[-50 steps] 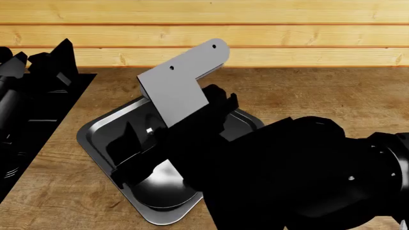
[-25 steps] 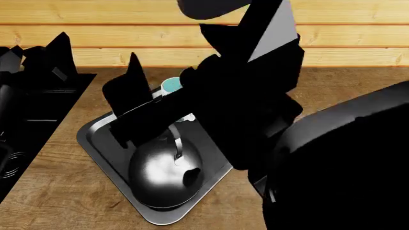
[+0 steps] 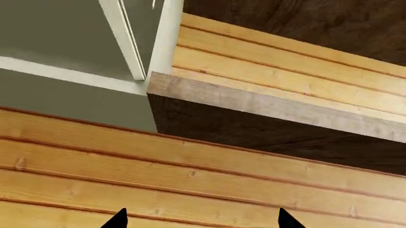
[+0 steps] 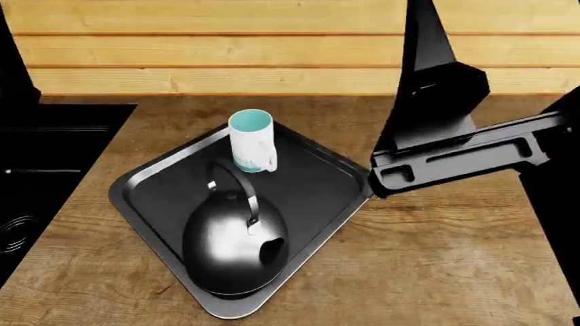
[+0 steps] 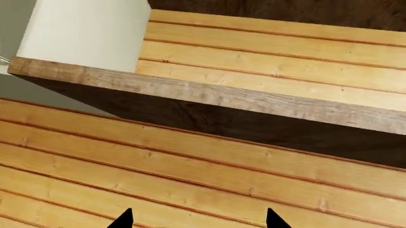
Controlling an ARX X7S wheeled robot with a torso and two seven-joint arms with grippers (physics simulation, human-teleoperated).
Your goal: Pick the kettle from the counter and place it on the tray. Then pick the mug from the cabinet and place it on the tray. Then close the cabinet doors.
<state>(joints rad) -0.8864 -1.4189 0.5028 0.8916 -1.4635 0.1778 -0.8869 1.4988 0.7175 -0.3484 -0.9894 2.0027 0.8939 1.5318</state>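
**Kettle and mug both on the tray**

The kettle (image 4: 233, 248) sits upright on the tray (image 4: 317, 178), filling the tray's near corner, its arched handle rising toward the mug. The mug (image 4: 252, 141) stands upright on the same tray, just behind the kettle at the far corner, its teal inside open to view and its loop handle turned to the right side. The two stand close together; whether the kettle's handle touches the mug cannot be told.

The tray lies flat on the tabletop (image 4: 435, 251), turned so that its corners point toward the wall and toward the robot. Left of the tray, the black sink (image 4: 45, 176) is set into the tabletop. Behind the tray, pale wooden wall planks (image 4: 227, 47) run across.

To the right of the tray, the right arm (image 4: 453, 153) is raised above the tabletop, touching nothing on the tray.

In the left wrist view only two dark fingertips (image 3: 119, 219) of the left gripper (image 3: 201, 222) show, set well apart, with nothing between them, facing the underside of a wooden cabinet (image 3: 266, 102) and the planks below it. The right gripper (image 5: 198, 221) likewise shows two separated tips, empty, facing a cabinet's wooden edge and planks.
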